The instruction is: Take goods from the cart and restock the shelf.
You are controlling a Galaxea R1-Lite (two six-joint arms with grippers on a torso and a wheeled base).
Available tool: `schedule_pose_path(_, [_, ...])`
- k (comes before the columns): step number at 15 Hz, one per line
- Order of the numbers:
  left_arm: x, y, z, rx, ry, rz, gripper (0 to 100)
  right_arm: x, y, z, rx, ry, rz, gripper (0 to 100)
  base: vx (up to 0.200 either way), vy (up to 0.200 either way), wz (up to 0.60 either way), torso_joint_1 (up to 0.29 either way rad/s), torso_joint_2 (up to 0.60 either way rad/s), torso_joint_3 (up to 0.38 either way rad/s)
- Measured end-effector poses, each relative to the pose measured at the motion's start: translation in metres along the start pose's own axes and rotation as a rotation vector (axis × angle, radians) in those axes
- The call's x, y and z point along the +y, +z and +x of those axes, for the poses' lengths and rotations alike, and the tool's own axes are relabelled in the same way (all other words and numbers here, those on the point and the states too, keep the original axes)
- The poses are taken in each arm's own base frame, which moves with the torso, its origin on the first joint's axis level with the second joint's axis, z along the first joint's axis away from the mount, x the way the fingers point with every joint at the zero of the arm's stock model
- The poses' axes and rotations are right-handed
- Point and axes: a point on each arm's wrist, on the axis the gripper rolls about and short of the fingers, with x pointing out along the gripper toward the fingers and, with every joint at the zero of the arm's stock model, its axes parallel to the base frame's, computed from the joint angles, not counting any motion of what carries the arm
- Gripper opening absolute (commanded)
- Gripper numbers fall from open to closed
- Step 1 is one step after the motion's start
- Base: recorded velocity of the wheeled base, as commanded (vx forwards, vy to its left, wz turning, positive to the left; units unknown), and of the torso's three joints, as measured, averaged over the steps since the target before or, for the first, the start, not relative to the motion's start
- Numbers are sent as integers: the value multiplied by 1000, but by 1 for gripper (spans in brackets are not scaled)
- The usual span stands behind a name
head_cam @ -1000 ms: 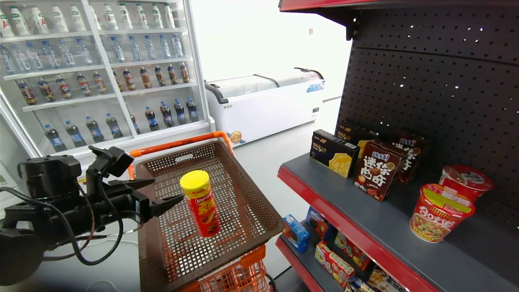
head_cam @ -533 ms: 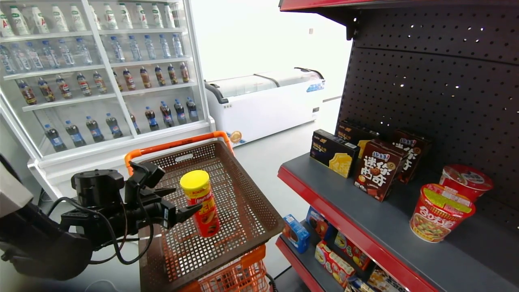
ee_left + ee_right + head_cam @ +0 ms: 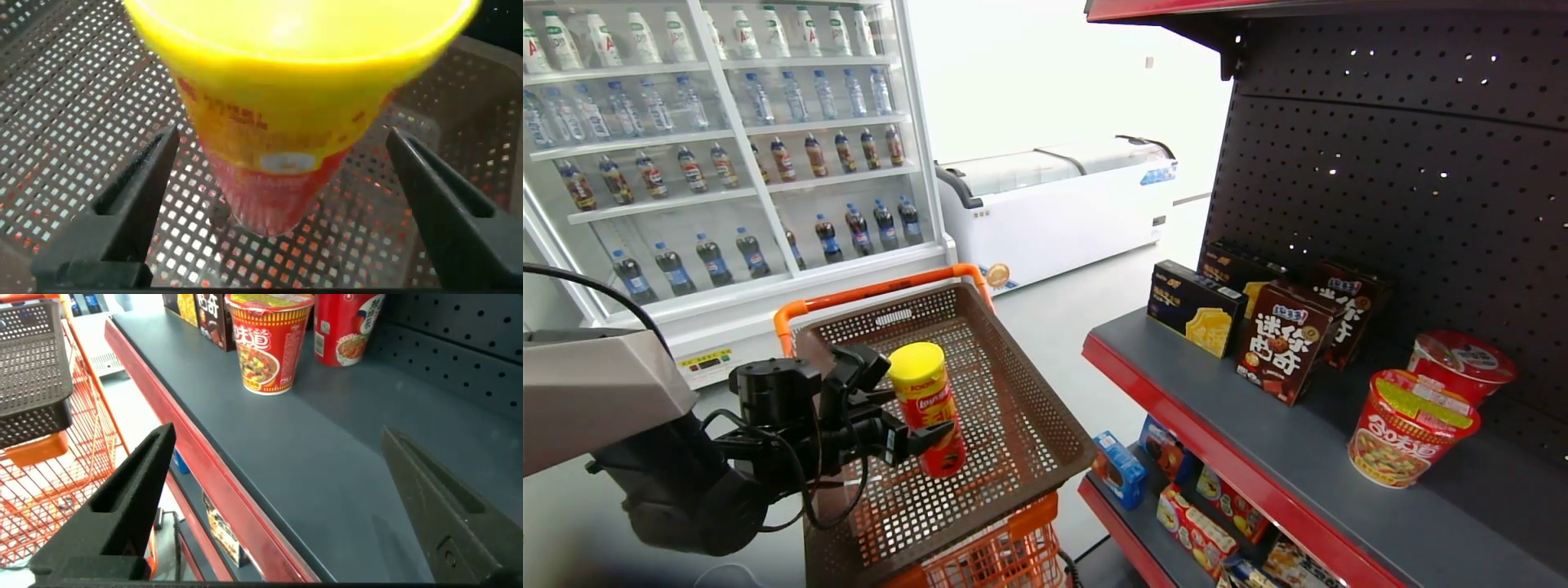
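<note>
The left gripper point(image 3: 282, 147) sits open astride the chip can point(image 3: 922, 384); clamp mid-body gently, as it is probably light, stiff, slippery and crushable.

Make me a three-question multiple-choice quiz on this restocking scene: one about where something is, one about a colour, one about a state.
1. Where does the chips can stand?
A. In the brown basket on the cart
B. On the shelf
C. On the floor

2. What colour is the can's lid?
A. Red
B. White
C. Yellow

3. How is the left gripper?
A. Shut on the can
B. Open, with one finger on either side of the can
C. Shut, well away from the can

Answers:
1 A, the can stands upright on the basket's mesh floor.
2 C, the lid is plain yellow above a red body.
3 B, the left wrist view shows a gap between each finger and the can.
</note>
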Motion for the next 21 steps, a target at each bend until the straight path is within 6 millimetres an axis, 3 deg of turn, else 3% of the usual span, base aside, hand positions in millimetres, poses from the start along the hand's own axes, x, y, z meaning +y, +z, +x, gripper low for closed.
schedule_pose_path(6, [6, -11, 27, 9, -16, 71, 100, 0, 0, 0, 0, 0, 0, 100, 0, 0, 0, 0, 0, 0])
schedule_pose_path(11, [6, -11, 37, 3, -22, 77, 100, 0, 0, 0, 0, 0, 0, 100, 0, 0, 0, 0, 0, 0])
schedule_pose_path(21, [-1, -20, 25, 86, 133, 70, 100, 0, 0, 0, 0, 0, 0, 100, 0, 0, 0, 0, 0, 0])
